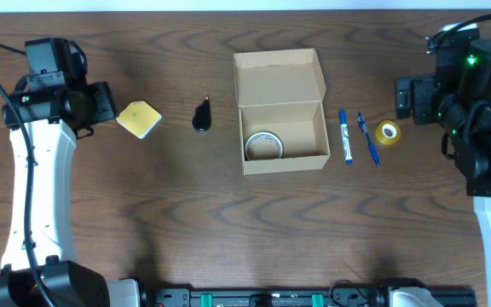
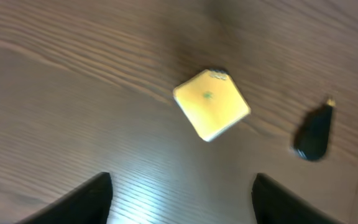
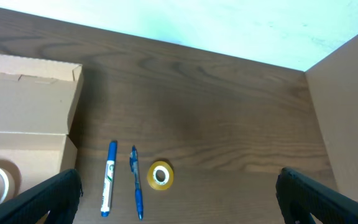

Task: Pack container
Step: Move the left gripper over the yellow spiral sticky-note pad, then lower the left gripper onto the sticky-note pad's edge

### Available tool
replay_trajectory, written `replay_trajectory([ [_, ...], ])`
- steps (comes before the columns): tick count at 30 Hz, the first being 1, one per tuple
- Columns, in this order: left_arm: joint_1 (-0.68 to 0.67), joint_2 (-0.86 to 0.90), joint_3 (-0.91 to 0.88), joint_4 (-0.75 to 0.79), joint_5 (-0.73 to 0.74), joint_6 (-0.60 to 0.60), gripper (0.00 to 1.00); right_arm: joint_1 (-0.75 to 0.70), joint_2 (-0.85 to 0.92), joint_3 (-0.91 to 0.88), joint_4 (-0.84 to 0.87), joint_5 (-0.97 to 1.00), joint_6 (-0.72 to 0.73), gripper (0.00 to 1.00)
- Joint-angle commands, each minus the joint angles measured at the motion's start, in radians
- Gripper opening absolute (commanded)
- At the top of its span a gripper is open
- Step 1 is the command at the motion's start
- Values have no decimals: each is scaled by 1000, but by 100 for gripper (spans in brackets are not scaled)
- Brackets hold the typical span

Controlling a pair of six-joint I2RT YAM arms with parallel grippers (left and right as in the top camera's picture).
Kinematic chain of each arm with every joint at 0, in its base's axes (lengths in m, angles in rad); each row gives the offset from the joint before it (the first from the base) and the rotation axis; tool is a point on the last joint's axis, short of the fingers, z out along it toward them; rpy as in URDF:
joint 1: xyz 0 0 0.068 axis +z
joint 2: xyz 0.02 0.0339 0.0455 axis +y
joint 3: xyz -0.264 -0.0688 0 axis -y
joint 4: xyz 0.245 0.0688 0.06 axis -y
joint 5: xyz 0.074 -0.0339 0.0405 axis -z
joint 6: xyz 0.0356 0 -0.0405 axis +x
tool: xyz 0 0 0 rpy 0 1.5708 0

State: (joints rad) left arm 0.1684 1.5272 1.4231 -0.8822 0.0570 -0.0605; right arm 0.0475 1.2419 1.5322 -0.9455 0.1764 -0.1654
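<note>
Dark wood table [image 1: 186,205]: open container [image 1: 278,78] at centre, whitish tape roll [image 1: 262,145] inside. Left: black fob [image 1: 202,115], yellow pad [image 1: 138,118]. Right: marker [image 1: 345,135], pen [image 1: 367,138], yellow tape [image 1: 388,131]. Left gripper [image 2: 182,202] spread near pad, empty. Right gripper [image 3: 179,196] spread, empty.

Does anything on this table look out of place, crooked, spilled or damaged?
Nothing looks spilled or damaged. Only the yellow pad, far left of the open container, lies turned cornerwise to the table edge, while the marker and the pen lie nearly straight, side by side.
</note>
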Motion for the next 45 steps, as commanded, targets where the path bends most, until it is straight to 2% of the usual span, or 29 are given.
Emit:
replay_trajectory([
  [1,0,-1,-2,-11,119,70,78,13,2,20,-9,-1,4,99],
  [4,0,4,-2,-1,219,305,76,13,2,20,-13,-1,4,99],
  [6,0,5,-3,-9,224,379,74,13,2,20,-13,-1,4,99],
  [12,2,11,-3,-27,224,520,71,13,2,20,-12,-1,4,99],
  [16,2,51,-3,-46,223,600,65,13,2,20,-11,-1,3,99],
  [19,2,132,-3,-64,224,616,63,13,2,20,-13,-1,4,99],
  [22,1,230,-2,-90,270,668,56,13,2,20,-13,-1,3,99],
  [25,2,265,-2,-100,274,711,57,13,2,20,-13,-1,4,99],
  [29,2,280,-2,-93,273,772,64,13,2,20,-13,-1,3,99],
  [32,2,280,-1,-74,228,775,72,13,2,20,-16,-1,4,99],
  [35,2,282,-1,-39,163,747,72,21,2,20,-16,-1,3,99],
  [41,2,283,-1,72,137,532,73,53,2,20,-16,0,3,99],
  [45,2,284,-1,95,142,536,74,58,2,20,-16,5,3,99],
])
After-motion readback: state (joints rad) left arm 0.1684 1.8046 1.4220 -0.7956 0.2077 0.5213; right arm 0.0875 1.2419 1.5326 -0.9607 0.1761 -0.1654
